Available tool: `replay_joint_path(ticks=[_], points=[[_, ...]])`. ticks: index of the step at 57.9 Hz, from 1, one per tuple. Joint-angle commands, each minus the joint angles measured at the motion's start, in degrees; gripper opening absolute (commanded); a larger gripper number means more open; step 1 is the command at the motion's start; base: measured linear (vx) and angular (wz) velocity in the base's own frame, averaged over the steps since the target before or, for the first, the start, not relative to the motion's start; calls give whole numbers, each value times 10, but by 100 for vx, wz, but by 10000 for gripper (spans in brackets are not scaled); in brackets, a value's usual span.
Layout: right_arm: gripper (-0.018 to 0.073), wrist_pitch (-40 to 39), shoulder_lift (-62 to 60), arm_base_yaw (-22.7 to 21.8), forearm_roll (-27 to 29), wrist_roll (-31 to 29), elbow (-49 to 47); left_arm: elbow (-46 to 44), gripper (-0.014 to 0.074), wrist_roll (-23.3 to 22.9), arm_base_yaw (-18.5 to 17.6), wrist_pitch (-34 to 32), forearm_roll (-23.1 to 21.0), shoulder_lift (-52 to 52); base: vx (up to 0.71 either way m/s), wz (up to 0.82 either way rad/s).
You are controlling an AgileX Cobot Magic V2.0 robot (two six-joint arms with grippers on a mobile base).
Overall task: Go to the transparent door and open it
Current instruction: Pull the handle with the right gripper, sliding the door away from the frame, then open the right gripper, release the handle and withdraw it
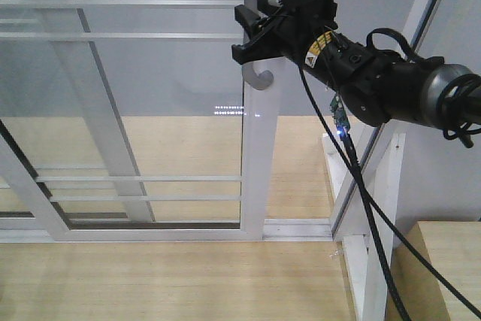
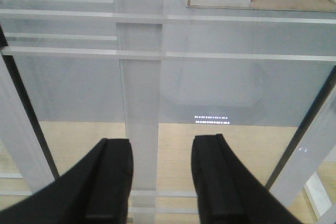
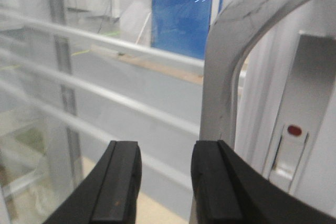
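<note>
The transparent door (image 1: 259, 163) fills the front view: a glass panel in a white frame with thin white bars. Its curved silver-grey handle (image 1: 261, 77) runs down the right stile. My right gripper (image 1: 242, 35) hangs open right at the handle, its arm reaching in from the right. In the right wrist view the handle (image 3: 231, 66) rises just behind the right-hand finger (image 3: 215, 182), not between the jaws; the right gripper (image 3: 164, 177) holds nothing. My left gripper (image 2: 160, 177) is open and empty, facing the glass and its bars (image 2: 168, 55). It is out of the front view.
A second white-framed glass panel (image 1: 113, 148) stands behind the door. White slanted frame posts (image 1: 376, 186) and a wooden box (image 1: 443, 261) are at the right. The floor is light wood (image 1: 150, 283). A latch plate with a red dot (image 3: 294, 129) sits beside the handle.
</note>
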Motion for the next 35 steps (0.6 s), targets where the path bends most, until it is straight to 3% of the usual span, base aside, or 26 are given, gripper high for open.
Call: replay_joint_path(ticks=[1, 19, 26, 35], points=[[323, -2, -52, 6, 5, 0, -20, -16, 409, -1, -3, -44, -4, -3, 0, 0], [322, 249, -212, 4, 22, -4, 3, -16, 409, 0, -3, -46, -4, -3, 0, 0], [322, 260, -280, -4, 23, -3, 62, -16, 409, 22, -3, -59, -4, -3, 0, 0], [322, 270, -369, -49, 37, 0, 153, -16, 409, 56, -3, -79, -4, -2, 0, 0]])
